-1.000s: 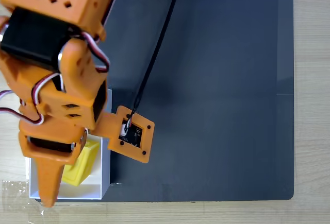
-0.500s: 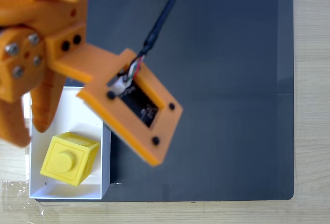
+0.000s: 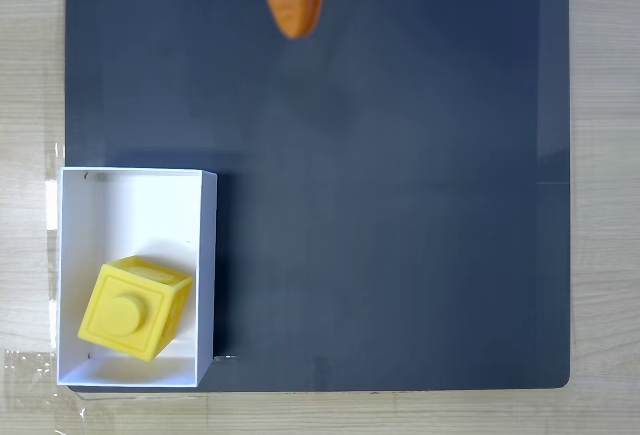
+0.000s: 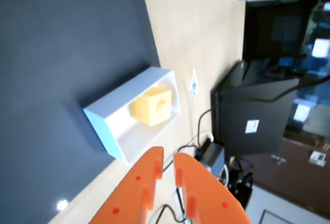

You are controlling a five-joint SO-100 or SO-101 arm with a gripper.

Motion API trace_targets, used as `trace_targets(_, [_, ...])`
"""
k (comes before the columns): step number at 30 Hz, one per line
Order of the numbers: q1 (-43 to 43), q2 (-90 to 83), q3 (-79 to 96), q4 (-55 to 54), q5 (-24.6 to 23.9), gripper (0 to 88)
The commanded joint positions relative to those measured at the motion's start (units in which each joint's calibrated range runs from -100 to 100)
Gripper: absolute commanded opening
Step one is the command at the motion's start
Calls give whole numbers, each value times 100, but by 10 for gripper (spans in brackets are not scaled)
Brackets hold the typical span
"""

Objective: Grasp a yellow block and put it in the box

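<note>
**A:** Orange gripper [image 4: 165,154] comes in from the bottom edge of the wrist view, fingers [image 4: 193,183] nearly together with a thin gap between the tips. Nothing in them. Looks closed, though the tips are blurred, so I won't swear the pads touch.

**B:** Fixed view?

**A:** One orange fingertip [image 3: 292,0] pokes down from the top edge, over the dark mat [image 3: 400,205], well apart from everything else.

**B:** Block?

**A:** Yellow block [image 3: 133,307] sits inside the white box [image 3: 140,180], on the floor, in the lower half as the fixed view shows it. Rotated a bit against the walls, stud face up. Wrist view has it in the box too [image 4: 151,105].

**B:** Box position?

**A:** Lower-left corner of the mat in the fixed view, its left wall out over the wooden table [image 3: 605,155]. Beyond it in the wrist view: cables [image 4: 198,131] and a black monitor [image 4: 252,118] off the table edge.
</note>
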Motion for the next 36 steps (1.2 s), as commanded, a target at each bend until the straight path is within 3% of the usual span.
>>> trace_targets(1, [-459,-1454,1554,-61,213,23])
trace_targets(9, [-560,-3928,5064,18,669,24])
trace_targets(17, [-543,-5233,6927,629,937,24])
trace_targets(36, [-551,-5242,7370,489,937,25])
